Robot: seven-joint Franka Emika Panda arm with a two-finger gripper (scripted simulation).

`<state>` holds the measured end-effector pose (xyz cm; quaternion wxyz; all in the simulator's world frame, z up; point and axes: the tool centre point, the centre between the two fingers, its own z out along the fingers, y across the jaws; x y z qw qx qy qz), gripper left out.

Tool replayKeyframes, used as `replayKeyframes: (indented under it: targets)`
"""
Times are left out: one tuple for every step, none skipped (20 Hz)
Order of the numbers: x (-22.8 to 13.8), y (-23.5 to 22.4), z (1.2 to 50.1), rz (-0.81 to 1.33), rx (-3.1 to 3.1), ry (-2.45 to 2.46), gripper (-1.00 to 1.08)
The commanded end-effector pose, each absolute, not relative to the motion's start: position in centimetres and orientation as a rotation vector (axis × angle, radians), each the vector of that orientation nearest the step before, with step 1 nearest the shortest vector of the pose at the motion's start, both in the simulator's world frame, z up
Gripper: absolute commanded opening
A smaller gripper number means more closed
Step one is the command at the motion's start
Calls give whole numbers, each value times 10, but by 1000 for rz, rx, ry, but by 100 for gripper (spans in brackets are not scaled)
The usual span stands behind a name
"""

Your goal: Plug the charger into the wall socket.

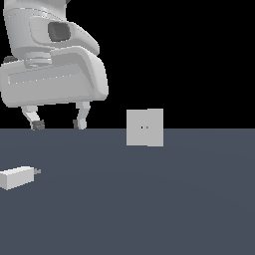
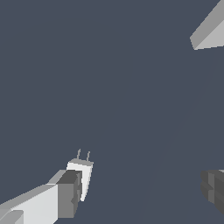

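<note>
The charger [image 1: 18, 177] is a small white block lying on the dark floor at the exterior view's left, its short prongs pointing toward the exterior view's right. It also shows in the wrist view [image 2: 83, 172], partly behind one finger [image 2: 65, 194]. The wall socket [image 1: 145, 128] is an upright light grey square plate with two tiny dark holes, standing farther back and to the exterior view's right; its edge shows in the wrist view [image 2: 210, 30]. My gripper [image 1: 58, 123] is open and empty, hanging above the floor, higher than the charger and not touching it.
The dark grey floor [image 1: 149, 199] spreads across the lower half of the exterior view, with a black background behind it. The arm's large white body [image 1: 50, 64] fills the upper left of that view.
</note>
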<state>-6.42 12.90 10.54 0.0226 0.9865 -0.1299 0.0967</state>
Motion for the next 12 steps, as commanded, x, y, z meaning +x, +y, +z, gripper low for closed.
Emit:
replayKeyframes:
  targets:
    - [-66,137,101,324,3046,-436,100]
    - [-67,140,99,333,3042,-449,100]
    - [-68,144,97,342,3038,-462,100]
    - [-69,147,95,351,3034,-475,100]
    - [-69,150,93,360,3030,-487,100]
    - [-70,153,91,369,3026,-500,100]
    - [-70,157,89,378,3021,-513,100]
    - [-71,160,87,387,3016,-526,100]
    - [-71,163,85,396,3012,-539,100]
    - [-71,166,83,405,3007,-551,100]
    - [-72,169,81,413,3002,-563,100]
    - [-72,172,79,421,2998,-575,100]
